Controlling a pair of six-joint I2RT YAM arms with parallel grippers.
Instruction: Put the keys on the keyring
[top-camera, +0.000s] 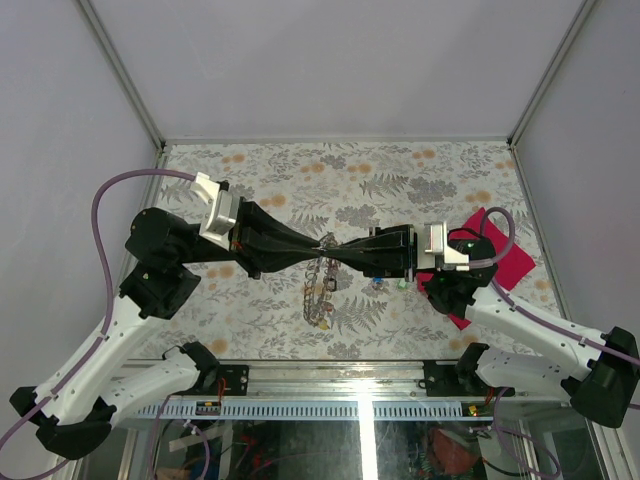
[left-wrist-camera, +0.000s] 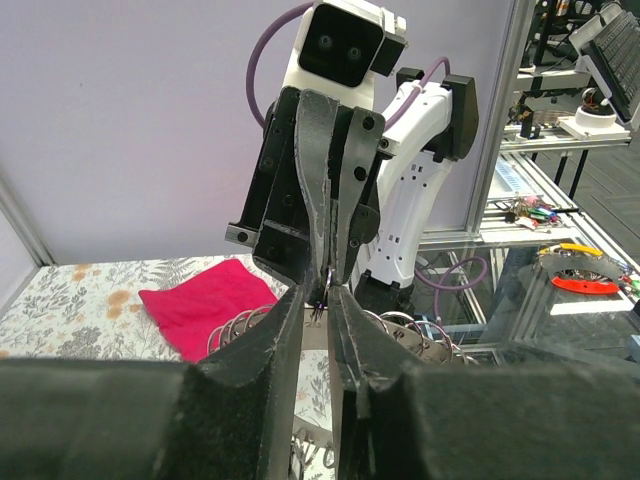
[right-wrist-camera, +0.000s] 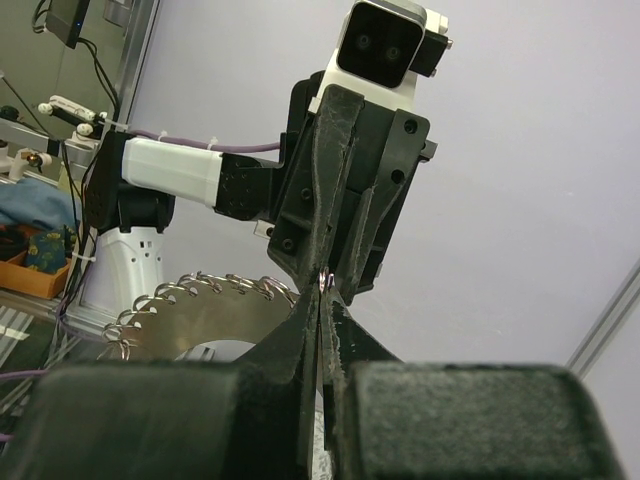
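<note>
Keyring (top-camera: 318, 290) dangles beneath left hand (top-camera: 320, 244) and right hand (top-camera: 340, 246) — tips meeting.

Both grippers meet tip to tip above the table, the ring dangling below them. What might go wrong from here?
1. The left gripper and right gripper meet on only a sliver of metal; the keyring hanging beneath may slip and drop.
2. The blue key and green key seem to lie on the table, unthreaded; letting go to fetch one may lose the ring.
</note>
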